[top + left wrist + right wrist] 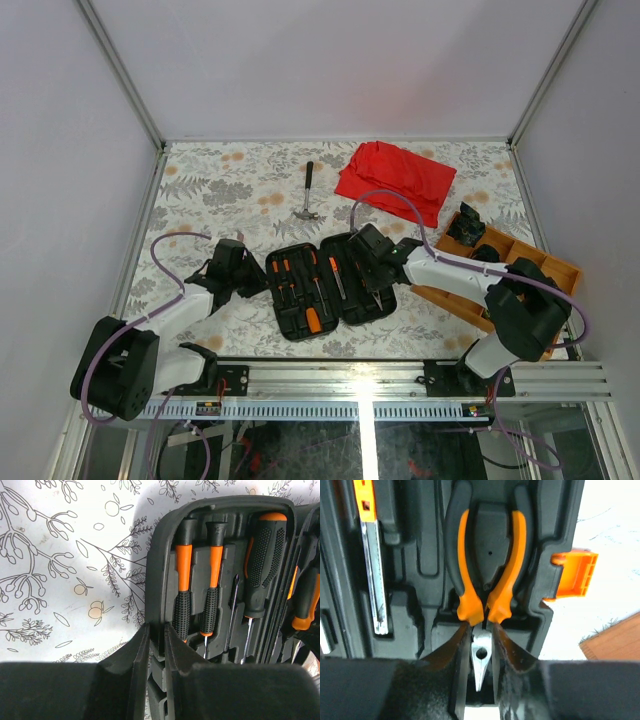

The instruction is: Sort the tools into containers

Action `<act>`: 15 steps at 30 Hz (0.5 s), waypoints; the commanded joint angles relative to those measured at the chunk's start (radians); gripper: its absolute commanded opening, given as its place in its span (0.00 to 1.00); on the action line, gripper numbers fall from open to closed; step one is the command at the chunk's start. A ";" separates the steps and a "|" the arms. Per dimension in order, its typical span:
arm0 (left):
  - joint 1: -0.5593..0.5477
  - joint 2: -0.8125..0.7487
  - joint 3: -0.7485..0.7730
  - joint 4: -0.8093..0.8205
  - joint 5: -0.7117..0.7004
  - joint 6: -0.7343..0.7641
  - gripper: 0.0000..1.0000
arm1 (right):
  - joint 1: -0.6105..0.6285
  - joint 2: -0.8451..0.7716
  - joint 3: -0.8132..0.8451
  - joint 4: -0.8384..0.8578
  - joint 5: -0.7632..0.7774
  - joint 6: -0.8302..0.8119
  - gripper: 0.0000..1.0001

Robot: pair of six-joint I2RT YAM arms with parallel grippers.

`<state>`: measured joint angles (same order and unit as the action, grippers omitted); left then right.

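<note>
The black tool case [290, 333] lies open mid-table. In its left half sit slim screwdrivers [182, 580] with black-and-orange handles and a thicker driver [262, 555]. My left gripper [156, 627] is shut on the case's left rim [160, 555]; from above it [250, 272] stands at that edge. Orange-handled pliers [465, 580] lie in their moulded slot in the right half. My right gripper [481, 630] is closing around their metal nose, fingers [462, 645] on both sides. From above it [372, 262] hovers over the right half.
A hammer [308, 195] lies on the floral cloth behind the case, next to a red cloth [395, 178]. A wooden compartment tray [520, 260] stands at the right edge. The case's orange latch [572, 575] sticks out toward that tray.
</note>
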<state>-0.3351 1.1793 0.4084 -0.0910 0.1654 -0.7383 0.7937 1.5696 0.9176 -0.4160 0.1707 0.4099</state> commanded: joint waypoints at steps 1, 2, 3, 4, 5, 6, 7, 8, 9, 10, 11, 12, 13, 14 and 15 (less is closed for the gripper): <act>-0.015 0.020 -0.002 -0.007 0.031 0.028 0.06 | -0.012 0.007 -0.021 0.085 0.012 -0.008 0.20; -0.015 0.020 -0.001 -0.007 0.031 0.028 0.06 | -0.012 -0.006 -0.024 0.087 0.023 -0.010 0.17; -0.015 0.021 -0.002 -0.006 0.031 0.028 0.06 | -0.012 -0.024 -0.027 0.089 0.036 -0.013 0.15; -0.015 0.022 -0.002 -0.006 0.032 0.028 0.06 | -0.011 -0.037 -0.029 0.090 0.043 -0.017 0.14; -0.015 0.023 -0.002 -0.006 0.031 0.028 0.06 | -0.012 -0.052 -0.030 0.091 0.054 -0.022 0.13; -0.014 0.025 -0.001 -0.004 0.032 0.028 0.06 | -0.011 -0.063 -0.030 0.092 0.062 -0.025 0.13; -0.015 0.026 -0.002 -0.003 0.032 0.027 0.06 | -0.011 -0.071 -0.030 0.092 0.067 -0.030 0.13; -0.015 0.030 -0.002 -0.001 0.033 0.027 0.06 | -0.011 -0.076 -0.028 0.092 0.071 -0.035 0.13; -0.015 0.031 -0.001 0.000 0.034 0.026 0.06 | -0.012 -0.075 -0.025 0.094 0.076 -0.040 0.14; -0.015 0.031 -0.001 0.002 0.035 0.026 0.06 | -0.012 -0.071 -0.022 0.095 0.082 -0.044 0.15; -0.015 0.034 0.000 0.002 0.036 0.026 0.06 | -0.012 -0.065 -0.017 0.092 0.087 -0.048 0.16; -0.015 0.033 0.000 0.001 0.037 0.027 0.06 | -0.012 -0.060 -0.011 0.088 0.089 -0.051 0.16; -0.015 0.033 0.000 0.001 0.035 0.027 0.06 | -0.012 -0.059 -0.006 0.088 0.089 -0.054 0.17; -0.016 0.031 0.000 0.000 0.035 0.027 0.06 | -0.012 -0.061 -0.006 0.092 0.086 -0.056 0.17; -0.015 0.030 0.000 -0.001 0.033 0.026 0.06 | -0.011 -0.069 -0.006 0.098 0.080 -0.059 0.18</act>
<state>-0.3363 1.1904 0.4110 -0.0788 0.1761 -0.7380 0.7891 1.5246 0.8925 -0.3523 0.2188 0.3737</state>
